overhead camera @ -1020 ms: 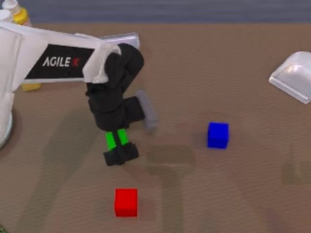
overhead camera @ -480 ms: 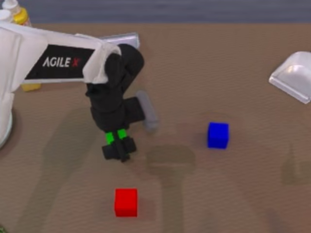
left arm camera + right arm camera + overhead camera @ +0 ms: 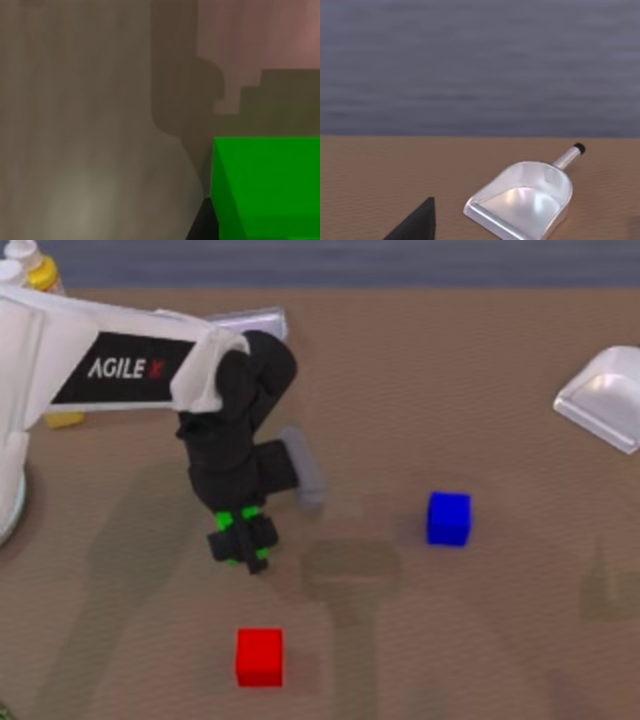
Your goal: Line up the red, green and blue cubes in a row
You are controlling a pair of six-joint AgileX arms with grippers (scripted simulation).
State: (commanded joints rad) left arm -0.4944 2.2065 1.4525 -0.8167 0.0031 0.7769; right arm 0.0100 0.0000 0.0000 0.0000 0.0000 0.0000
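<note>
The green cube [image 3: 250, 512] sits left of the table's centre, mostly covered by my left gripper [image 3: 242, 538], which points down and is shut on it. In the left wrist view the green cube [image 3: 265, 190] fills the corner, with one dark fingertip [image 3: 202, 225] against its side just above the table. The red cube [image 3: 259, 656] lies near the front edge, below the gripper. The blue cube [image 3: 449, 518] rests to the right, apart from both. My right arm is outside the top view; one of its fingertips [image 3: 415, 227] shows far to the side above the table.
A clear scoop [image 3: 605, 395] lies at the right edge and shows in the right wrist view as the scoop [image 3: 525, 200]. A grey handle [image 3: 305, 470] juts out by the left arm. A yellow bottle [image 3: 40, 270] stands at the back left.
My left gripper has come down over the green cube; its fingers covered the cube's near part before and now cover its middle. The red and blue cubes have not moved.
</note>
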